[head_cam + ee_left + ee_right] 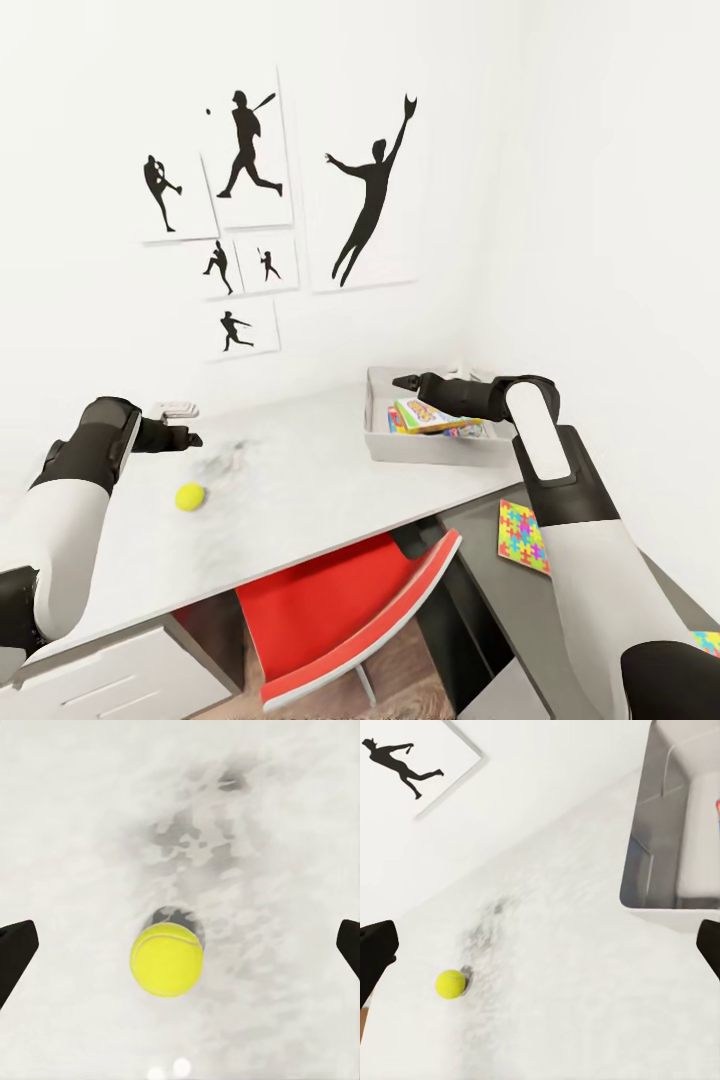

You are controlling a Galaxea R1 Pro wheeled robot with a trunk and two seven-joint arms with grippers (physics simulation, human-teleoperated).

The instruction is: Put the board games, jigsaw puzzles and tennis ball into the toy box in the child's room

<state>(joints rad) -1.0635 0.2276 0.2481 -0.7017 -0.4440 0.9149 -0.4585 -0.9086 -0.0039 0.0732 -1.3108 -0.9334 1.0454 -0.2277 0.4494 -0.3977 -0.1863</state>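
Head view: the tennis ball (190, 496) is seen lying on the light grey top of the desk (300, 470), near the left claw (185, 437), which is held well above the surface, over the ball; its spread cannot be told here. The toy box (385, 440) is set at the far right of the light top, near the wall corner. A board game (432, 417) lies inside it, partly hidden by the right arm. The right claw (402, 381) is held over the box; its spread cannot be told here. Two jigsaw puzzles lie flat on the dark grey top. A red chair (350, 610) is tucked under the desk. Silhouette prints (250, 150) hang on the wall.

Left wrist view: the ball (166, 959) is framed between the two fingertips (15, 952), spread wide, no contact.

Right wrist view: fingertips (375, 956) spread wide, nothing held. The ball (450, 983) lies well apart from the box (660, 832)
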